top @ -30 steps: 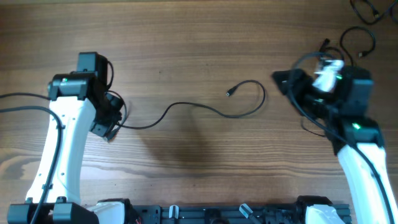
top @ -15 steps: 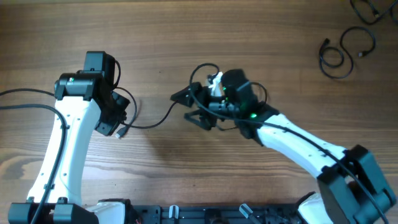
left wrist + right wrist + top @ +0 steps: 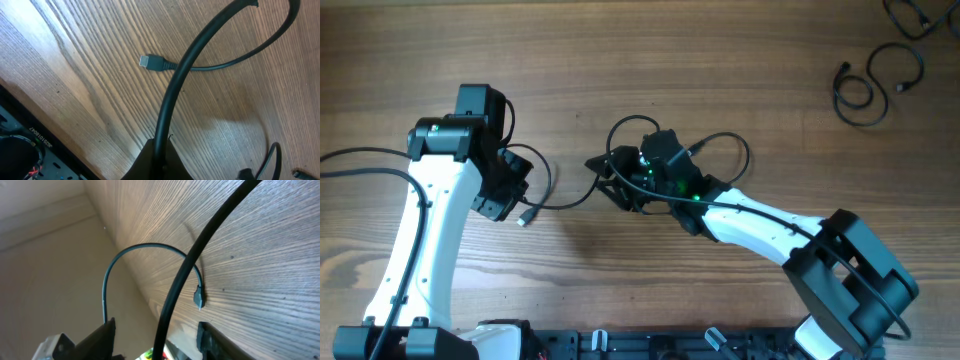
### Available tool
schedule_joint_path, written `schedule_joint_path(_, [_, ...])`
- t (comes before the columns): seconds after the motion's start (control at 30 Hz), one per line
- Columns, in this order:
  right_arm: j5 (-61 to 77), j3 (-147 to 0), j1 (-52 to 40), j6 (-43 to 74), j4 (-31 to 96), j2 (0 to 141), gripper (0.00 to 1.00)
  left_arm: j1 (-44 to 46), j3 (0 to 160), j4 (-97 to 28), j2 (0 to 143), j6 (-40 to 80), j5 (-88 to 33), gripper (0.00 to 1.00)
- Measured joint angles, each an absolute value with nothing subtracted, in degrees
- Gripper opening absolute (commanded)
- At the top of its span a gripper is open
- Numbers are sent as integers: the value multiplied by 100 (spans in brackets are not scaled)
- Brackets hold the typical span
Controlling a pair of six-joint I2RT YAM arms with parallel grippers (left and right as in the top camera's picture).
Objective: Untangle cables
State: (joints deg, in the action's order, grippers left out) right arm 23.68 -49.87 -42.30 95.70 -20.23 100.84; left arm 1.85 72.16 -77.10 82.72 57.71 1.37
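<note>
One thin black cable [image 3: 565, 202] lies across the middle of the wooden table. My left gripper [image 3: 515, 200] is shut on it close to its plug end [image 3: 525, 217]. In the left wrist view the cable [image 3: 172, 85] rises from the shut jaws [image 3: 160, 162] and loops round to the plug [image 3: 150, 62]. My right gripper [image 3: 604, 178] reaches in from the right and is open at the cable's middle. In the right wrist view a black cord [image 3: 202, 245] passes between the spread fingers [image 3: 160, 337], and a small plug [image 3: 199, 299] lies on the wood beyond.
Two more loose black cable coils lie at the far right back, one [image 3: 872, 85] near the edge and one [image 3: 910, 14] in the corner. The right arm [image 3: 770, 225] stretches across the table's middle. The table's front rail [image 3: 650, 345] runs along the bottom.
My right arm has swung from the right side to the table's centre, and its open gripper now sits over the cable. My left gripper has shifted slightly, and the cable end has moved with it.
</note>
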Motion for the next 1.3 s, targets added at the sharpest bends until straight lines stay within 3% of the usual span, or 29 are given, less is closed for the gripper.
schedule_joint_path(0.1, [2279, -4987, -4230, 9594, -2045, 10095, 4, 185, 7216, -7725, 8272, 5771, 132, 7])
schedule_joint_path(0.23, [2193, -4987, -4228, 9282, -2051, 10095, 4, 183, 7216, -7734, 8272, 5749, 110, 37])
schedule_joint_path(0.27, [2178, -4987, -4228, 9194, -2051, 10095, 4, 187, 7216, -7734, 8272, 5771, 89, 47])
schedule_joint_path(0.33, [2174, -4987, -4217, 8908, -2049, 10095, 4, 189, 7216, -7736, 8272, 5771, 69, 90])
schedule_joint_path(0.37, [2169, -4987, -4193, 8753, -2043, 10092, 5, 189, 7216, -7736, 8272, 5728, 71, 100])
schedule_joint_path(0.7, [1922, -5006, -2801, 6198, 5, 7592, 4, 189, 7216, -7697, 8272, 5732, 71, 100])
schedule_joint_path(0.93, [1275, -5009, -1428, 5277, 1959, 5452, 5, 189, 7220, -7673, 8272, 5732, 99, 100])
schedule_joint_path(1.1, [993, -5304, -550, 4624, 3044, 5033, 5, 189, 7220, -7666, 8272, 5732, 148, 100])
schedule_joint_path(1.3, [329, -7797, 425, 3599, 5275, 5819, 5, 189, 7220, -7651, 8272, 5732, 165, 100])
